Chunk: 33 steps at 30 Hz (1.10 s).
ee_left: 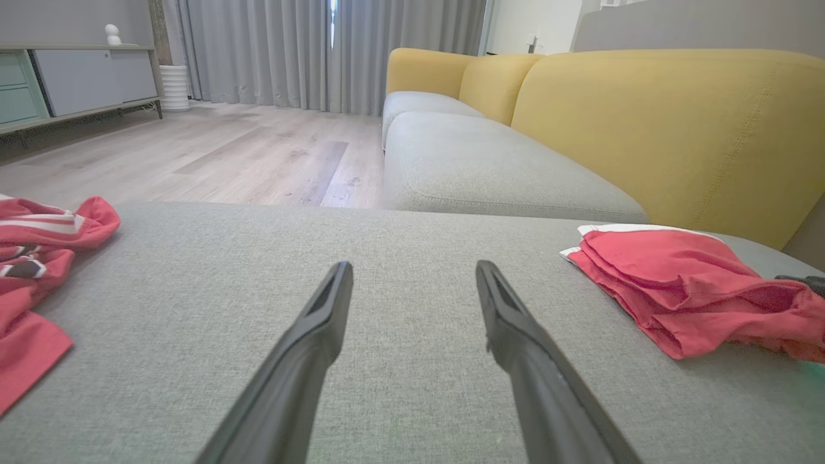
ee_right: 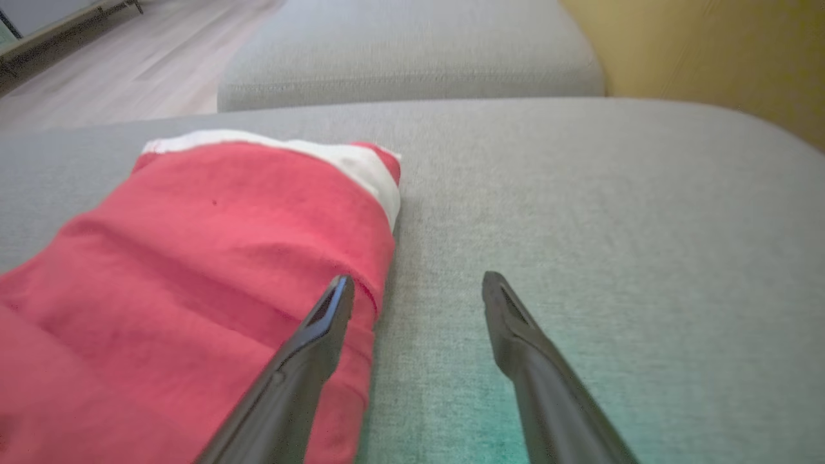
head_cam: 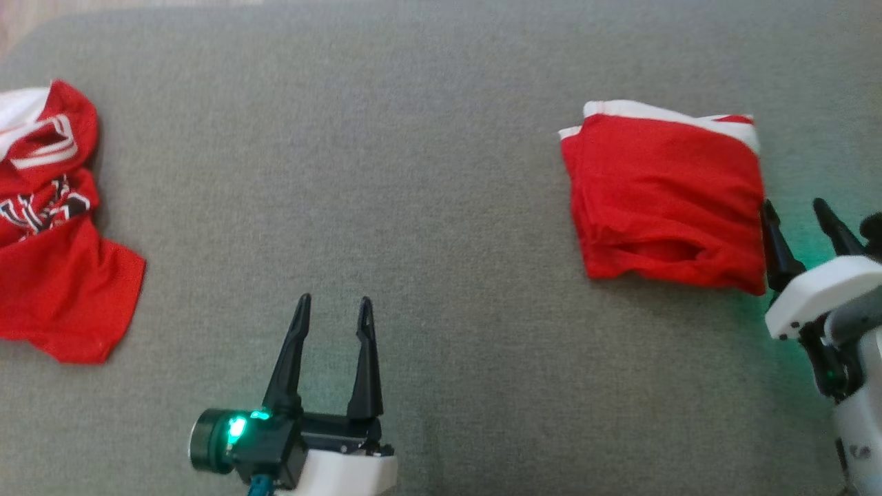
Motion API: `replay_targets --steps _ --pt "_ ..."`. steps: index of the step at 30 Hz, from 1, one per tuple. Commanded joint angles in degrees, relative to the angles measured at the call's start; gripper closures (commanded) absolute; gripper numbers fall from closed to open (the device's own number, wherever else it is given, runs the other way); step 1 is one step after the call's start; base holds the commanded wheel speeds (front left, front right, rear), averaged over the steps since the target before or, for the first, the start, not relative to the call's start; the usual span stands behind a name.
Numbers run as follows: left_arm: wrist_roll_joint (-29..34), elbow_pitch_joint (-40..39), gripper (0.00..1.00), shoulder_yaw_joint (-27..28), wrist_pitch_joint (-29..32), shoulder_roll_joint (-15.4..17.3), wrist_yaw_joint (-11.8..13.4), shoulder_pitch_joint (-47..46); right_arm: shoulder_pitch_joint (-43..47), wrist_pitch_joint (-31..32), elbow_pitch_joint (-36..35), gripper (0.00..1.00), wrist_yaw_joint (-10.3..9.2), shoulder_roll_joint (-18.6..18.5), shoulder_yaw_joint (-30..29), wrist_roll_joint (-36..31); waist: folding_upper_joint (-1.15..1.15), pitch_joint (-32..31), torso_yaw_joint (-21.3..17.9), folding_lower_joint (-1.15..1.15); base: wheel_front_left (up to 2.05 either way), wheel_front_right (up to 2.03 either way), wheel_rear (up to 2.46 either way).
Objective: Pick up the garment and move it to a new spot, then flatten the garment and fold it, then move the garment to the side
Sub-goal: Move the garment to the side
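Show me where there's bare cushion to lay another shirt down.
The widest bare stretch of grey cushion lies between the crumpled jersey at left and the folded garment at right, ahead of the left gripper. Crowded: the right side, where the right gripper stands beside that garment.

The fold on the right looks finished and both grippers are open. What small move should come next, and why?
Probably draw the right gripper straight back from the folded garment. The garment lies squared on the grey cushion, the open fingers hold nothing, and one of them is close beside the garment's right edge. Pulling straight away should avoid dragging the fold.
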Motion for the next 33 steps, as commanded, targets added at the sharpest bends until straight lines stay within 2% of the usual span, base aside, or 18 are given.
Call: replay_targets --steps 1,2,3,4,5,6,12,22,23,25,28,33 --pt "-0.27 -1.58 0.00 0.88 -0.30 -0.11 0.54 -1.99 -1.87 0.65 -0.26 0.00 -0.05 -1.72 2.24 2.10 0.00 1.86 0.94 -0.02 0.00 0.00 0.00" --pt "-0.35 -1.56 0.00 0.69 -0.30 -0.11 0.71 -2.31 -2.54 0.88 0.41 0.00 -0.05 -2.04 3.08 3.39 0.00 2.25 0.99 -0.02 0.00 0.00 0.00" --pt "-0.43 -1.50 0.00 0.52 -0.30 -0.11 0.86 -2.62 -3.08 1.28 0.99 0.15 -0.05 -2.27 4.22 4.81 0.00 2.57 1.02 -0.02 0.00 0.00 0.00" --pt "-0.48 -1.42 0.00 0.40 -0.30 -0.11 1.00 -2.89 -3.50 1.87 1.49 0.51 -0.05 -2.43 5.53 6.45 0.00 2.86 0.98 -0.02 0.00 0.00 0.00" --pt "-0.51 -1.36 0.00 0.34 -0.30 -0.11 1.13 -3.15 -3.90 2.43 1.83 0.68 -0.05 -2.60 6.86 8.16 0.00 3.12 0.89 -0.02 0.00 0.00 0.00" --pt "-0.53 -1.31 0.00 0.28 -0.30 -0.11 1.25 -3.39 -4.27 2.78 1.97 1.00 -0.05 -2.89 8.05 9.77 0.00 3.43 0.81 -0.02 0.00 0.00 0.00" --pt "-0.79 -1.36 0.00 -0.04 -0.30 -0.11 1.55 -4.98 -5.56 1.41 2.14 1.00 -0.05 -7.67 10.96 13.99 0.00 5.60 -0.86 -0.02 0.00 0.00 0.00" --pt "0.65 -0.72 0.00 -0.34 -0.30 -0.11 -0.09 -9.75 -8.20 1.64 1.48 1.00 -0.05 -24.26 8.05 12.93 0.00 13.20 -7.00 -0.02 0.00 0.00 0.00" --pt "0.65 -0.72 0.00 -0.34 -0.30 -0.11 -0.09 -9.75 -8.20 1.64 1.48 1.00 -0.05 -24.26 8.05 12.93 0.00 13.20 -7.00 -0.02 0.00 0.00 0.00" --pt "0.82 -0.44 0.00 -0.24 -0.30 -0.11 -0.58 -11.14 -9.07 0.68 2.28 1.00 -0.05 -26.67 5.57 13.82 0.00 14.90 -7.79 -0.02 0.00 0.00 0.00" --pt "1.39 0.05 0.00 -0.43 -0.30 -0.11 -1.31 -13.29 -10.89 -1.49 4.62 1.00 -0.05 -26.83 1.72 15.64 0.00 16.85 -8.25 -0.02 0.00 0.00 0.00" --pt "2.27 0.60 0.00 -0.44 -0.30 -0.11 -1.78 -14.96 -12.67 -3.11 6.39 1.00 -0.05 -26.91 3.17 14.89 0.00 18.79 -8.70 -0.02 0.00 0.00 0.00"
